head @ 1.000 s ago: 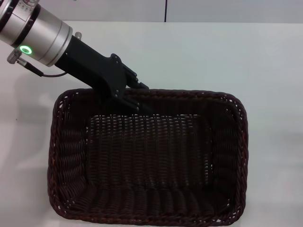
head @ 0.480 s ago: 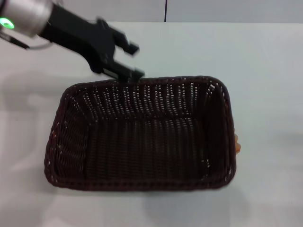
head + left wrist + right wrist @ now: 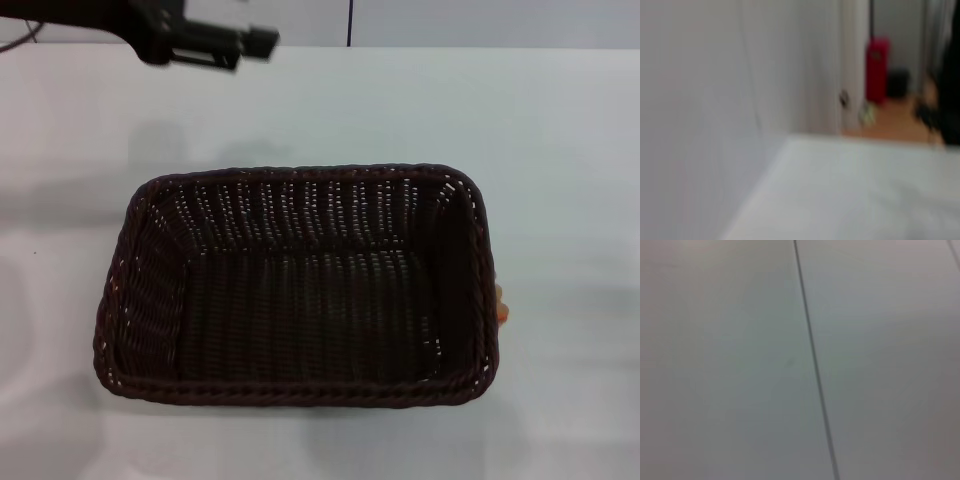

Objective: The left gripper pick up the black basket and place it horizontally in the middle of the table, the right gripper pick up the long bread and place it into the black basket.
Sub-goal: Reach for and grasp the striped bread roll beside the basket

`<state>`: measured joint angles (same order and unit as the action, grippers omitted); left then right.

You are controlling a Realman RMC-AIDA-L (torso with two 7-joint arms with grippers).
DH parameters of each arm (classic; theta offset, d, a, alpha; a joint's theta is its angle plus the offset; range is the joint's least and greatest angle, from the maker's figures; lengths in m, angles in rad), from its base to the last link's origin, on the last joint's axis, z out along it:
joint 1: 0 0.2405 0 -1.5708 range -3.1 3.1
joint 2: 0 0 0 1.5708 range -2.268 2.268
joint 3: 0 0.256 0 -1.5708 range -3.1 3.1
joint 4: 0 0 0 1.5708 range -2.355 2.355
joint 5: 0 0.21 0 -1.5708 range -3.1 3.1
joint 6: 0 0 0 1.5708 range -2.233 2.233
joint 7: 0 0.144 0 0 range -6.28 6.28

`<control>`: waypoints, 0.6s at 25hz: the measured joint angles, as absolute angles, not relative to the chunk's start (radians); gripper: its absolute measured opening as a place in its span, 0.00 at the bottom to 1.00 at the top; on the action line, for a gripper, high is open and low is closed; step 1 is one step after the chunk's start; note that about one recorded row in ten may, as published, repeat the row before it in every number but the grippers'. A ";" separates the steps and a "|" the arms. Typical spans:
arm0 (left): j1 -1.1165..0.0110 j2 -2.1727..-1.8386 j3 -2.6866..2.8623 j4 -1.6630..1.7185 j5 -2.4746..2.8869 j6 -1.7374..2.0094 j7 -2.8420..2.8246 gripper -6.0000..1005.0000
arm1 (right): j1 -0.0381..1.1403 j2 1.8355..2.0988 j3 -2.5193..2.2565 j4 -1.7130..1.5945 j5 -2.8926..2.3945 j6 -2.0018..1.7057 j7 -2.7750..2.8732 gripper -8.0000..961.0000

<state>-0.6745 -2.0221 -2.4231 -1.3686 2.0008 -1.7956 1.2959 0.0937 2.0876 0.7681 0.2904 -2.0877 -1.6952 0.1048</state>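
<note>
1. The black basket [image 3: 300, 290] lay lengthwise mid-table [image 3: 560, 150]; the left end effector [image 3: 215, 45] hovered beyond it, fingers apart, empty.
2. The long bread [image 3: 502, 312] peeked beside the basket's right wall; the right arm's best approach seemed from outside.

The black basket [image 3: 300, 290] is rough woven wicker on the smooth matt table [image 3: 560, 150].

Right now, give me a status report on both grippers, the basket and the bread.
Left gripper open, empty, raised at the table's far left. Right gripper out of view. Black basket flat mid-table, empty. Long bread mostly hidden behind the basket's right side.
</note>
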 joint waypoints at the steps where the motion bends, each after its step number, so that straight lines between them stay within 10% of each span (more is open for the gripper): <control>1: -0.661 -2.026 -2.451 -1.366 1.976 -1.791 1.296 0.68 | 0.083 2.088 0.745 0.306 -2.086 -1.694 0.107 0.71; 15: -0.396 -2.047 -2.575 -1.235 1.581 -1.640 1.398 0.68 | 0.049 2.087 0.463 0.431 -2.081 -1.558 0.131 0.71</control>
